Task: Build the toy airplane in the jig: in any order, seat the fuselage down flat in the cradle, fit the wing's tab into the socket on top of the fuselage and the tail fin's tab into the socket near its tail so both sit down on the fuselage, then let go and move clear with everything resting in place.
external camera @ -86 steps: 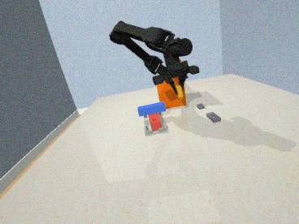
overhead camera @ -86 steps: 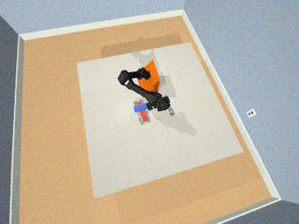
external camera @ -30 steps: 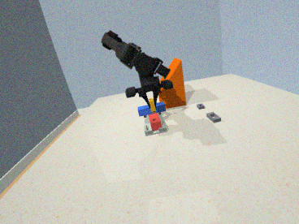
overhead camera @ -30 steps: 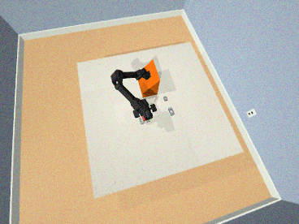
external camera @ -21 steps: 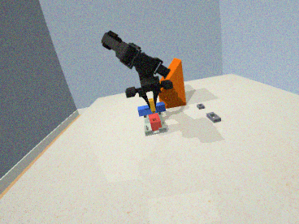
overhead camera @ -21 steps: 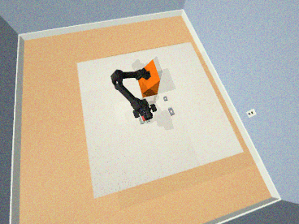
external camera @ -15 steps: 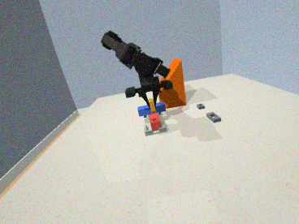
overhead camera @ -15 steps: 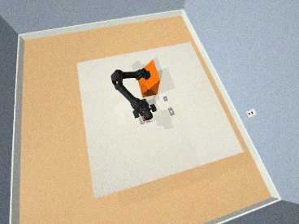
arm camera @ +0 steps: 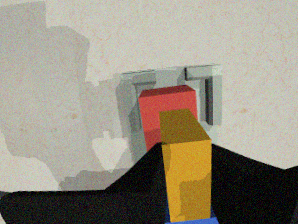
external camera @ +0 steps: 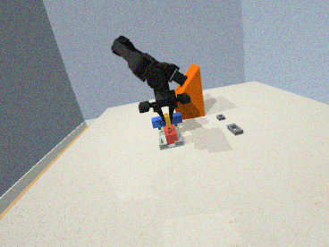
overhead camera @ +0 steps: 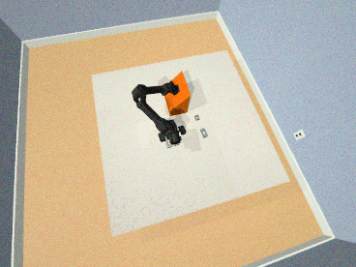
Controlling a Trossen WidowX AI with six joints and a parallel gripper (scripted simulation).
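Observation:
My gripper (overhead camera: pixel 175 140) (external camera: pixel 168 123) (arm camera: pixel 177 147) is shut on the yellow tail fin (external camera: pixel 168 117) (arm camera: pixel 188 175), held upright over the tail end of the red fuselage (external camera: pixel 171 135) (arm camera: pixel 167 103). The fin hides the tail socket in the wrist view; whether its tab is in the socket cannot be told. The fuselage lies in the pale grey-green cradle (external camera: pixel 180 144) (arm camera: pixel 215 102). The blue wing (external camera: pixel 157 123) lies across the fuselage behind the gripper, and a strip of it shows at the wrist view's bottom edge. The fingers partly hide its middle.
A tall orange wedge (overhead camera: pixel 182 98) (external camera: pixel 195 96) stands behind the gripper, close to the arm. Two small dark grey holders, a larger one (overhead camera: pixel 204 133) (external camera: pixel 234 129) and a smaller one (overhead camera: pixel 196 117) (external camera: pixel 220 117), lie to the right of the cradle.

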